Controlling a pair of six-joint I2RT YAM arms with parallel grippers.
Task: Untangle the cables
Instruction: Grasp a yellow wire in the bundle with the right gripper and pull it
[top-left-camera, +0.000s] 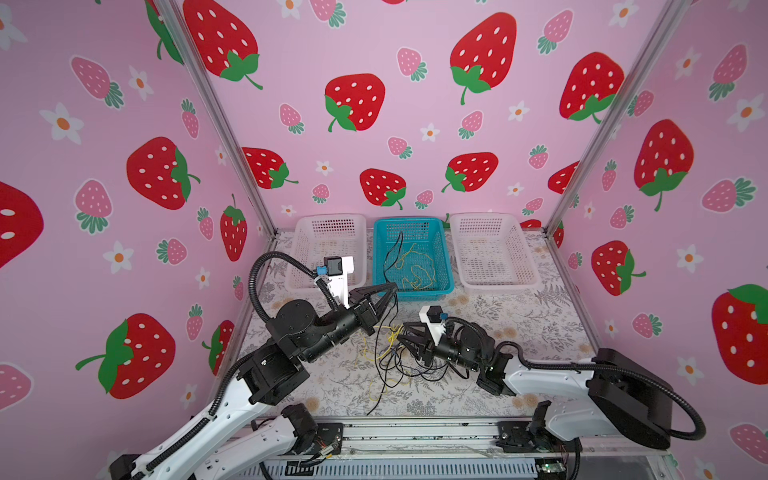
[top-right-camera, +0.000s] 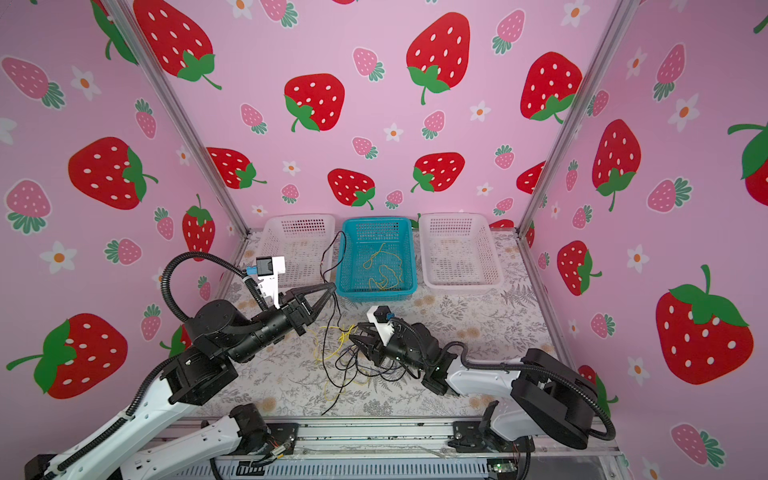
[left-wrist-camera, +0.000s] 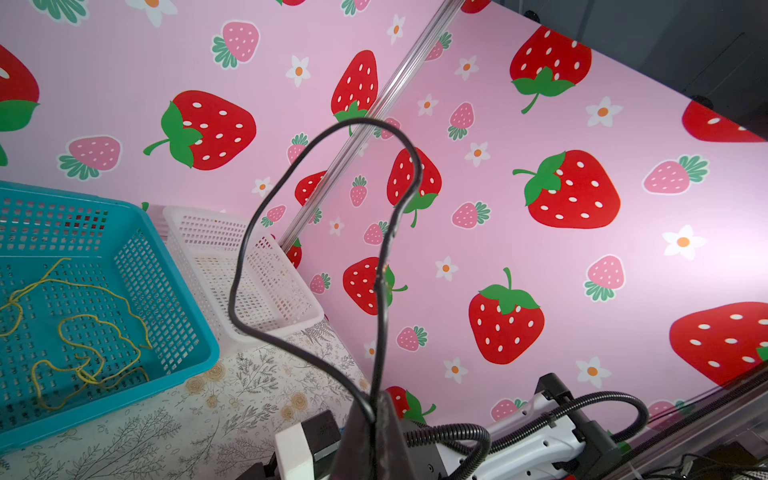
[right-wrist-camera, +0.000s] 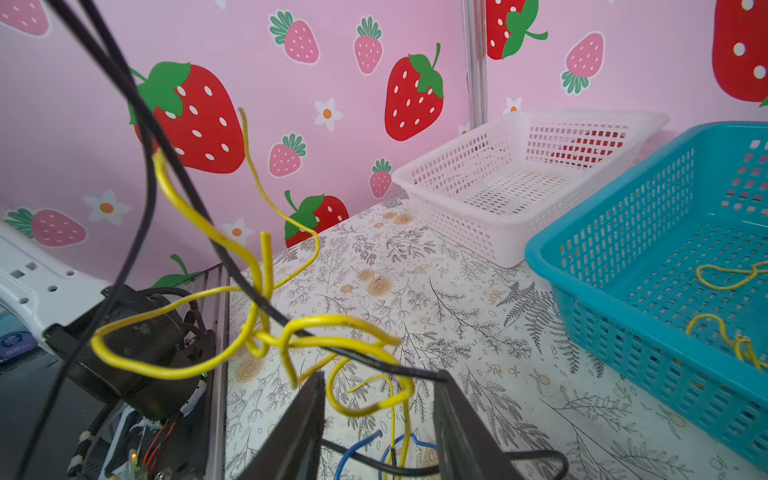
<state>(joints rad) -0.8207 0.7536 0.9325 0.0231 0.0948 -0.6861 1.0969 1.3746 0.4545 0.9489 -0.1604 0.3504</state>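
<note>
Black cable (left-wrist-camera: 365, 121) clamped in the shut left gripper (top-left-camera: 392, 289), held up just before the near left corner of the blue basket (top-left-camera: 428, 294), one loop standing above the jaws, the rest dropping almost straight down to the tangle (top-left-camera: 399, 361) on the table (top-left-camera: 519, 332), well in front of the basket. Long axis of the held strand therefore near upright, from gripper to knot. Right gripper (right-wrist-camera: 378, 415) low at the tangle, farther from the basket than the left, jaws partly apart and gripping nothing, a yellow loop (right-wrist-camera: 370, 399) loose in the gap and a blue cable (right-wrist-camera: 357, 453) beneath. Nearer the knot by far: the right gripper. Likely next: a closing on yellow to pin the heap against the upward pull on black. Yellow wound round black just ahead of the right jaws in the right wrist view. Another yellow cable (top-left-camera: 415, 266) inside the basket. Hard to make out in both top views: which strand passes over which in the heap. Unclear too whether the black end resting on a right finger belongs to the held strand.
</note>
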